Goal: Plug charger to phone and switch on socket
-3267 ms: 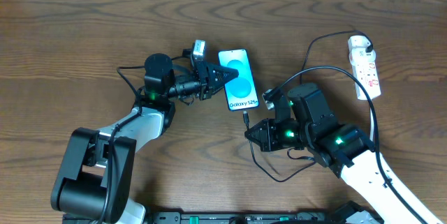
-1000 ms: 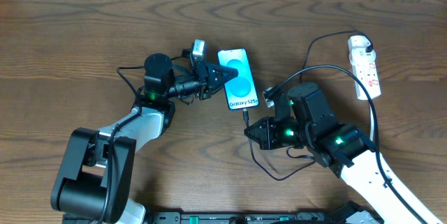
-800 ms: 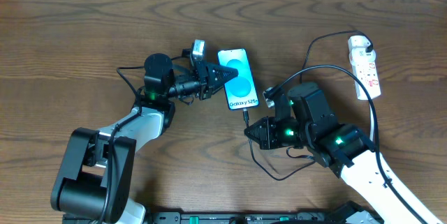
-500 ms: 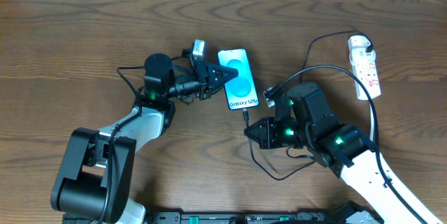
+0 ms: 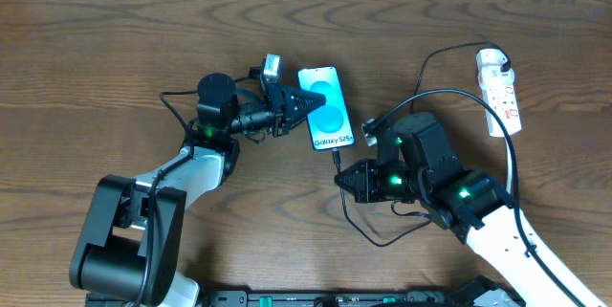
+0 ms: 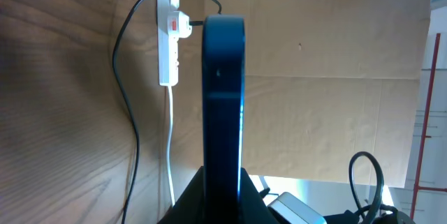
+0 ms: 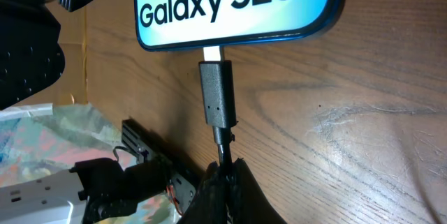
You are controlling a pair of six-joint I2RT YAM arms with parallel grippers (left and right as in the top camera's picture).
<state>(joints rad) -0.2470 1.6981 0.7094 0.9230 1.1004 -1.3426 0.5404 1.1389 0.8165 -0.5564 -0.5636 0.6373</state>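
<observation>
- Above the middle of the table (image 5: 115,39), the phone (image 5: 325,108) is held screen up. It is a slim slab with a black bezel and a bright cyan display with round shapes, and "Galaxy S25+" stands in black near its lower end.
- The left gripper (image 5: 308,104) is clamped on the phone's left long edge. From the left wrist we see the phone only edge-on, a dark blue strip rising from between the fingers, its screen out of sight.
- The charger (image 5: 337,161) is a thin black cable. Its connector (image 7: 216,95) is a short black block with a pale tip that meets the middle of the phone's bottom edge.
- The right gripper (image 7: 225,172) is pinched shut on the charger just behind the connector, close below the phone.
- The tip seems to sit in the port, but we cannot tell how deep it goes.
- The socket (image 5: 499,90) lies well apart at the far right — a white strip with small red marks, and a black lead leaves its far end.
- From overhead, the right arm covers part of the cable's loop, and the left fingers hide a stretch of the phone's edge.
- The right wrist view cuts off everything above the lettering.
</observation>
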